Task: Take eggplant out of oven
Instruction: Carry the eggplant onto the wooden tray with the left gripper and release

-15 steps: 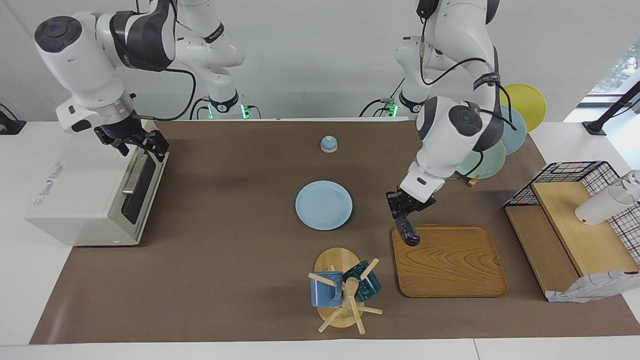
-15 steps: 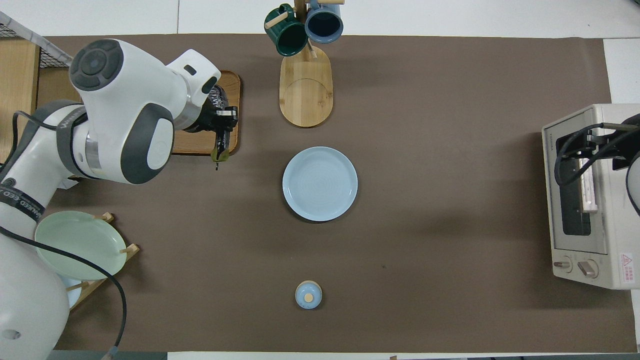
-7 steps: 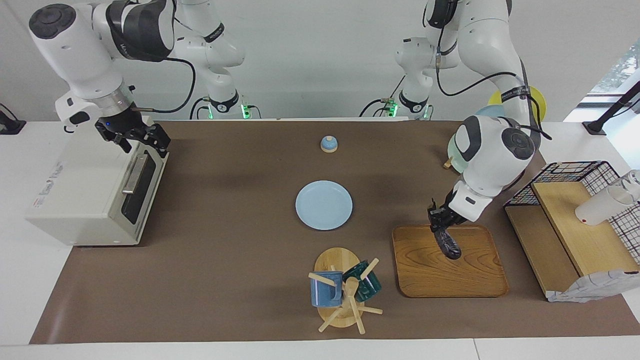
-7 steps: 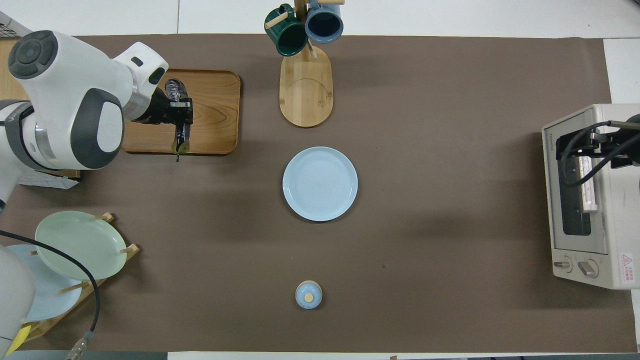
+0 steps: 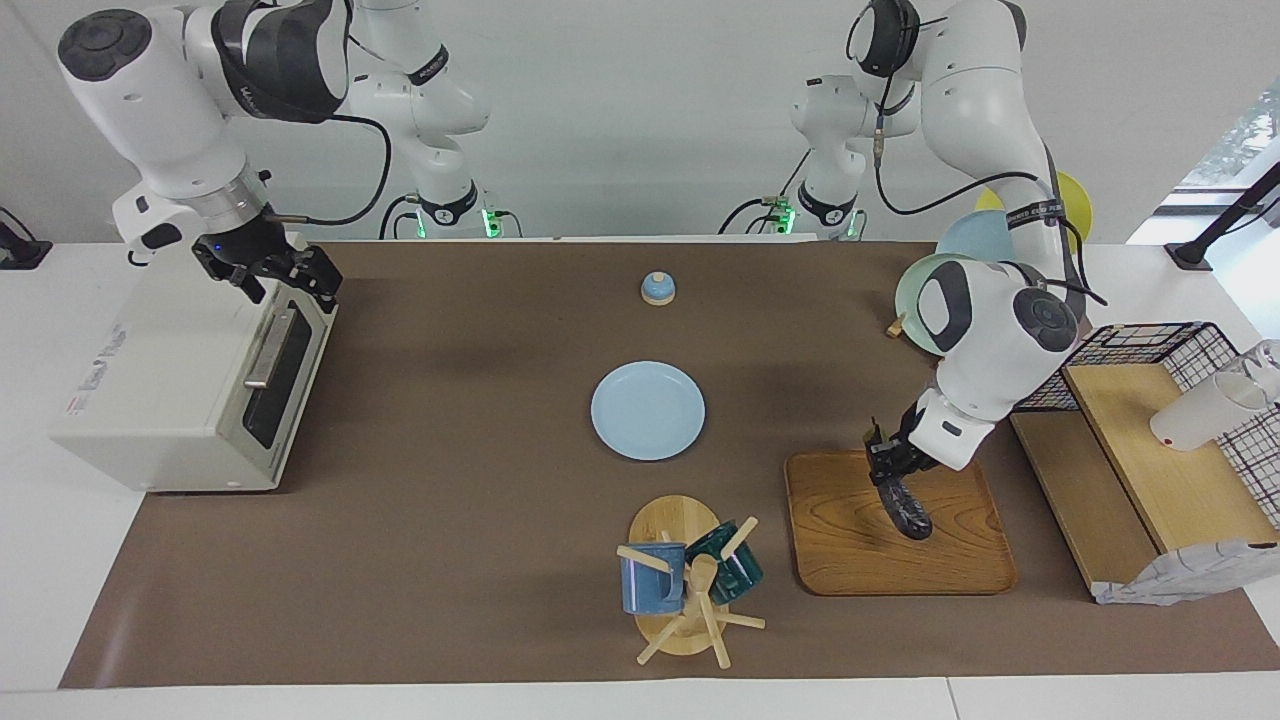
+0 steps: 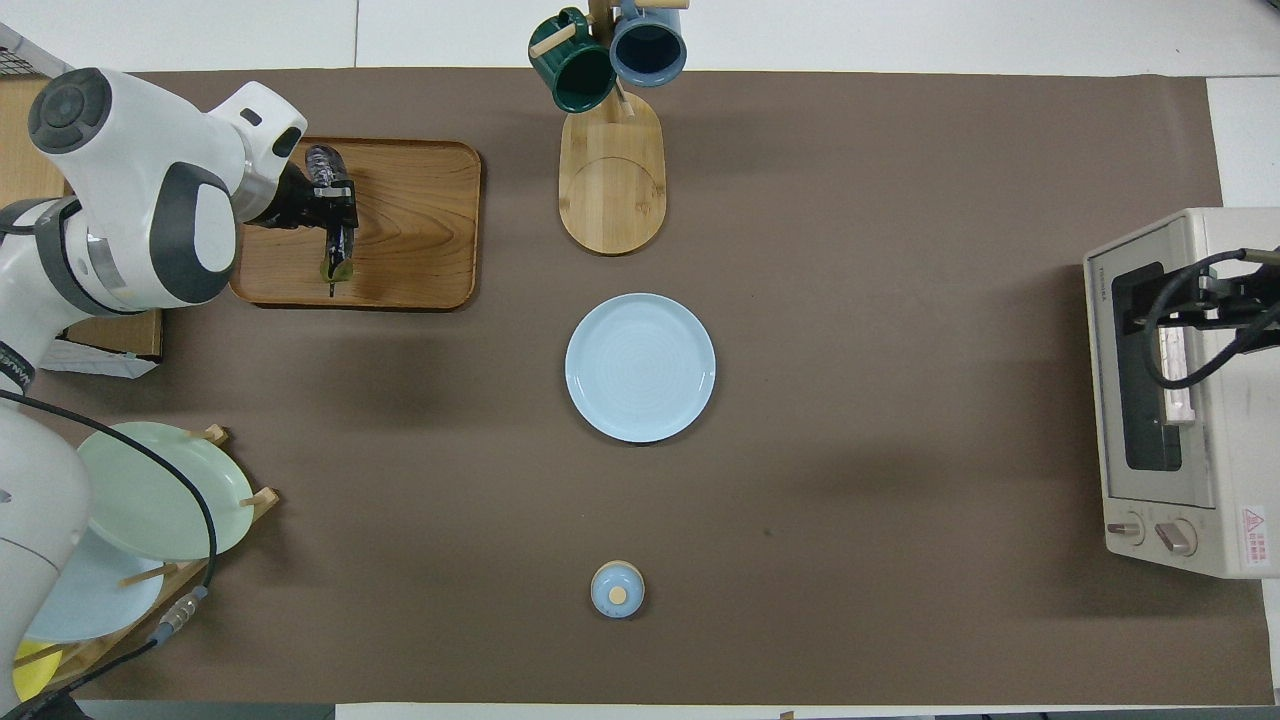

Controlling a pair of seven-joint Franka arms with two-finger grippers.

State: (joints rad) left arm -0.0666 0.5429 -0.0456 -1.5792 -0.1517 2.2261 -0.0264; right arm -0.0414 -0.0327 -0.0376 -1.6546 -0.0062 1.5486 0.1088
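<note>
At the right arm's end of the bench [image 5: 450, 560] sits the oven [image 5: 190, 385], door shut, glass front turned toward the bench middle. That fits the eggplant being already out; closing the door looks like the finished side of the job. The right gripper [image 5: 285, 285] hovers over the oven's top front edge, just above the silver handle, jaws spread and holding nothing. It appears to be drawing back from the door.

Wooden tray [image 5: 850, 560] lies toward the left arm's end, flat and bare apart from what hangs over it; a sensible drop zone, low-rimmed so a round vegetable will not roll off.

Left gripper [image 5: 893, 478] is over the tray, jaws pinching the eggplant [image 5: 906, 510] around its middle. The eggplant is held roughly level, close to the tray's wood. From the facing view I cannot tell whether it touches the wood. Overhead, the green stem end [image 6: 335, 270] points toward the robots.

Judgement: set-down in hand; task nearly complete. Blue plate [image 5: 648, 410] at bench centre unused.
</note>
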